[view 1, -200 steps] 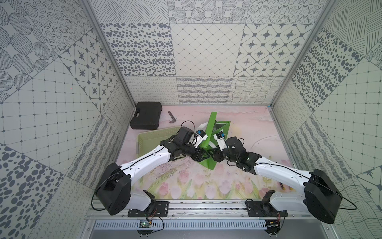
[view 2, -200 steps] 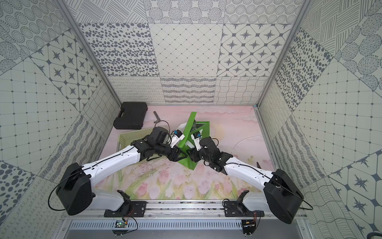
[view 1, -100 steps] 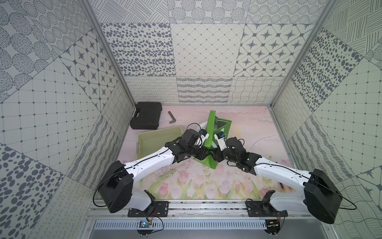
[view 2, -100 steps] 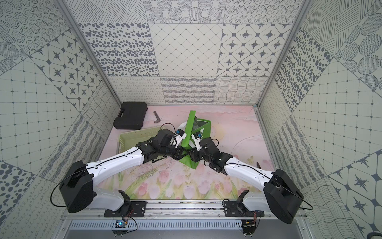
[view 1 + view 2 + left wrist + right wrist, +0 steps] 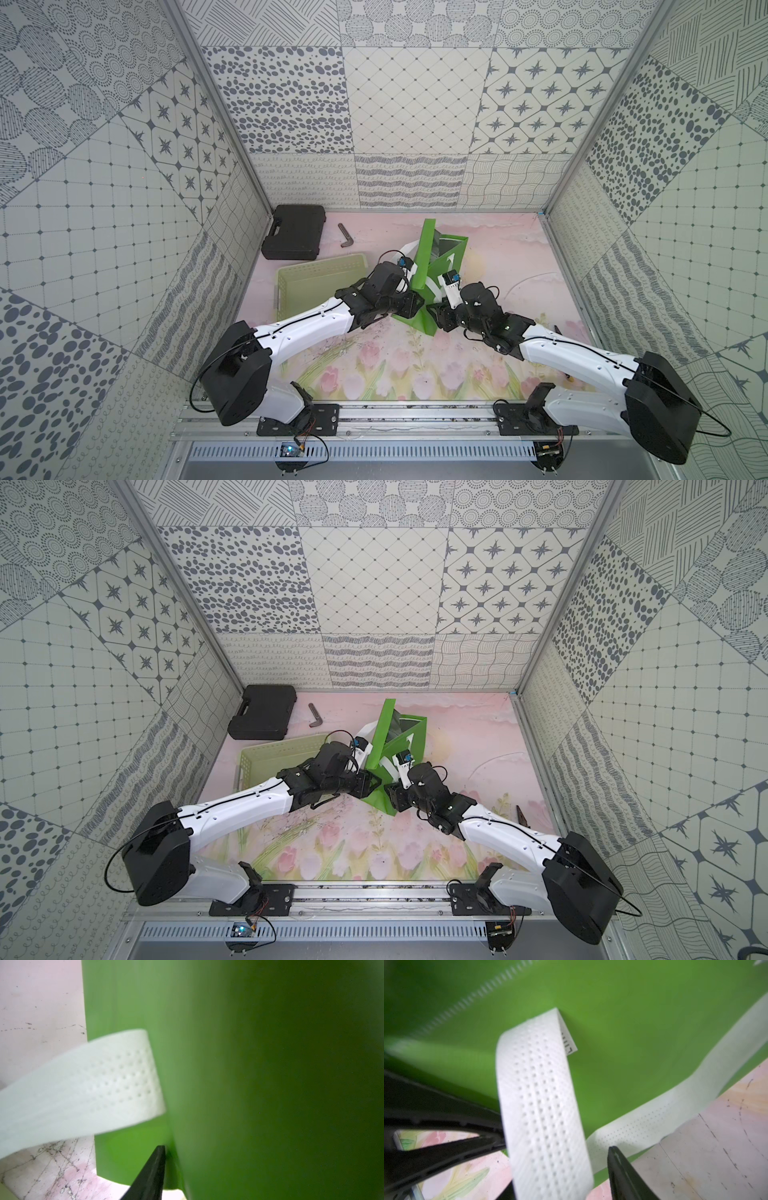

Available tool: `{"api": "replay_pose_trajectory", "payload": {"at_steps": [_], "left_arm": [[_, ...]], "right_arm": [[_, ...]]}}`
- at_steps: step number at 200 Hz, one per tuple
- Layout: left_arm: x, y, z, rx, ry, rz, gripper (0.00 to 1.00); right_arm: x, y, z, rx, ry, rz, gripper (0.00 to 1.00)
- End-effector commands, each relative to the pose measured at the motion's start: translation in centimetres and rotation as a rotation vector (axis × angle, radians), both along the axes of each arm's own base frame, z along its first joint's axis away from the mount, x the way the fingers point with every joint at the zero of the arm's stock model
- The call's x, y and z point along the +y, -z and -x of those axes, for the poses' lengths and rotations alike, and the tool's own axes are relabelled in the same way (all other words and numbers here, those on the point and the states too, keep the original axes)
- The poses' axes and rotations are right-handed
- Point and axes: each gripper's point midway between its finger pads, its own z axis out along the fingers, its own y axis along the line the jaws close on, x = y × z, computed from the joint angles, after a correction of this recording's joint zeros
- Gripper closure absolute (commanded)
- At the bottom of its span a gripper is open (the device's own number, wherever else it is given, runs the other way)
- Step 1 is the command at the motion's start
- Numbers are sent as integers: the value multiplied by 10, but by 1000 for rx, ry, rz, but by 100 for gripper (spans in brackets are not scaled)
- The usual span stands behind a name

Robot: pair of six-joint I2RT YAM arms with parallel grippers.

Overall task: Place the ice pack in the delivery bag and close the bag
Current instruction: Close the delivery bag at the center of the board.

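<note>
Right gripper: my right gripper (image 5: 557, 1142) has its fingers spread. A white strap handle (image 5: 542, 1095) runs between them, and nothing looks pinched.
Left gripper: my left gripper (image 5: 415, 305) shows only one black finger (image 5: 152, 1172), lying against green fabric. I cannot tell whether it is spread or gripping.
Bag from the hands: the delivery bag (image 5: 424, 266) starts right at both grippers and extends away from them toward the upper centre of the frame in both top views.
Nearer arm: neither. They meet at the bag's lowest corner, left gripper on its left flank and right gripper on its right.
Bag axis: I judge that the long axis runs from lower centre to upper centre. The mouth points up-frame, where the silver lining (image 5: 438, 245) shows.
Ice pack: I see it in no view, neither on the table nor in either hand. It may be hidden by the bag or arms.
Neighbours: a pale green basket (image 5: 316, 278) sits just left of the bag, and a black case (image 5: 295, 237) lies further toward the upper left.
</note>
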Motion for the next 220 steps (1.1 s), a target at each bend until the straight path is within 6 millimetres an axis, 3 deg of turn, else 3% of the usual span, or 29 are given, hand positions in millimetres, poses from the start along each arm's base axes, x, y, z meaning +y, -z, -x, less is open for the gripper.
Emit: {"api": "replay_pose_trajectory", "payload": {"at_steps": [1,84,103,125,168,220], "left_arm": [[-3,-11,-13,-71,-102,39,53],[-24,-5,-16,-135,-144,48,53],[-24,-2,-19,-142,-163,25,59],[-20,-3,-19,-156,-171,3,79],[-13,-11,-16,-197,-133,-49,100],[6,-20,-4,-109,47,-15,100]], "right_arm": [[6,1,-3,1,-6,-33,48],[23,-2,-5,26,-34,-77,49],[23,-4,-4,28,-34,-80,49],[20,-7,-2,25,-32,-71,49],[1,-29,4,-30,-23,-21,46],[-40,-71,16,-90,-5,45,37]]}}
